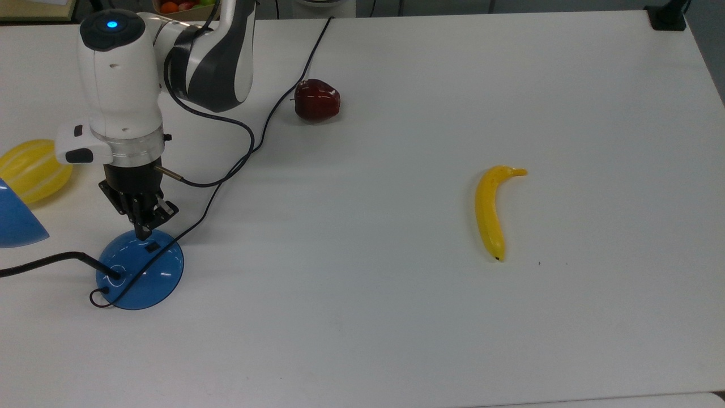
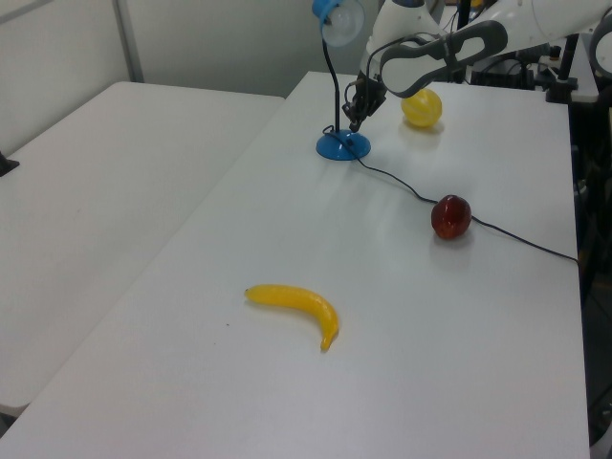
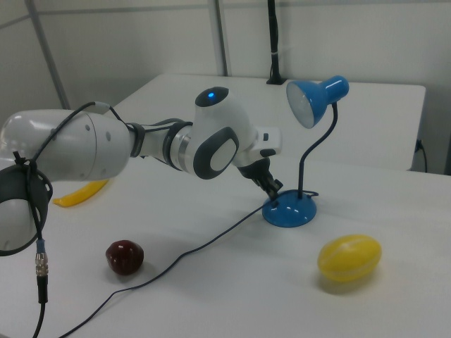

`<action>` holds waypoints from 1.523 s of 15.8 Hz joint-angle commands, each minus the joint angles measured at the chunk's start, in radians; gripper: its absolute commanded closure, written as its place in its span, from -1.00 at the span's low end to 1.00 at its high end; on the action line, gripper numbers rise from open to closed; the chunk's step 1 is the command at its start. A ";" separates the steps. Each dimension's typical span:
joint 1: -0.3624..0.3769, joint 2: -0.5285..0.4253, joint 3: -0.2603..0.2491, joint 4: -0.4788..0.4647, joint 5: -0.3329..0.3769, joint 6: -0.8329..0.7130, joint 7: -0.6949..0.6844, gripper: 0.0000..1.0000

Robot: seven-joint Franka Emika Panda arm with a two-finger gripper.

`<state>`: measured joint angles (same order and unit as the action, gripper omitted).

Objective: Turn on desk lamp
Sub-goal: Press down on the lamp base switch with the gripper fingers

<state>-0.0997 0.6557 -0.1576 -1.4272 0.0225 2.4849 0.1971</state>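
Observation:
The desk lamp's glossy blue dome base [image 1: 140,276] sits at the top view's lower left, with a small black switch [image 1: 152,247] on its upper slope. Its black gooseneck [image 3: 310,158] rises to the blue cone shade [image 3: 317,98], which shows no glow. A thin black cord [image 1: 209,204] runs from the base across the table. My gripper [image 1: 142,233] points down with its fingers pressed together, shut on nothing. Its tip overlaps the dome's upper edge just up and left of the switch in the top view. In the right view the gripper [image 3: 276,190] is still just above the base [image 3: 290,211].
A yellow striped melon [image 1: 31,170] lies left of my arm in the top view. A dark red apple [image 1: 317,100] rests beside the cord. A banana [image 1: 490,209] lies far to the top view's right. The white table [image 1: 396,317] stretches wide in front.

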 commanded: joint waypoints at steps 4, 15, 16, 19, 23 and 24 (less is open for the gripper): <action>0.005 0.053 -0.003 0.044 -0.026 0.022 0.024 1.00; 0.005 0.058 -0.003 0.045 -0.027 0.048 0.027 1.00; 0.005 0.058 -0.003 0.044 -0.027 0.048 0.027 1.00; 0.005 0.061 -0.003 0.045 -0.026 0.052 0.027 1.00; 0.006 0.073 -0.003 0.050 -0.026 0.066 0.027 1.00; 0.008 0.077 -0.003 0.053 -0.027 0.071 0.027 1.00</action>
<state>-0.0993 0.7066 -0.1575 -1.3983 0.0173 2.5129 0.1990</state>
